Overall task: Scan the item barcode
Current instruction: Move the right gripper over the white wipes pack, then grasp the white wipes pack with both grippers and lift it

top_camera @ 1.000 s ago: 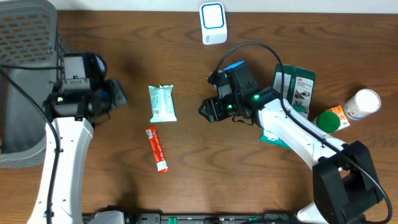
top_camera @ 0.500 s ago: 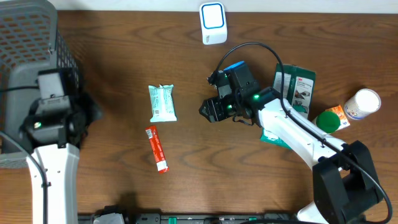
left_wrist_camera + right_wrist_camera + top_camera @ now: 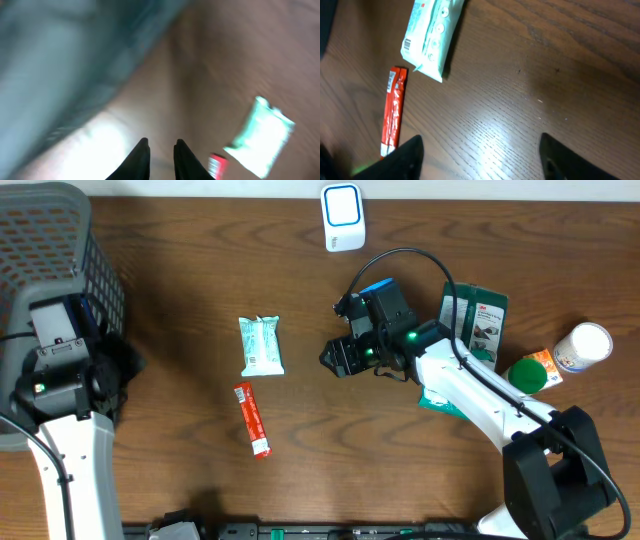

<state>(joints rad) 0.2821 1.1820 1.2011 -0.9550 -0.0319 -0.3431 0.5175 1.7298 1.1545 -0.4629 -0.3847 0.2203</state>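
Overhead: bright, even light from above, everything sharp; a soft shadow on the worktop (image 3: pixel 300 470) beside the basket (image 3: pixel 50 195). Left wrist: heavy motion blur, white glare patch low left. Right wrist: crisp wood grain, central glare; fingers (image 3: pixel 405 160) dark, soft-edged.

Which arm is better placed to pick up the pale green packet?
Probably the right arm: its open jaws are near the pale green plastic packet, while the left arm is by the grey mesh basket.

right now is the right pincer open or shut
open: the right pincer has its fingers wide apart in the wrist view, only bare table between them
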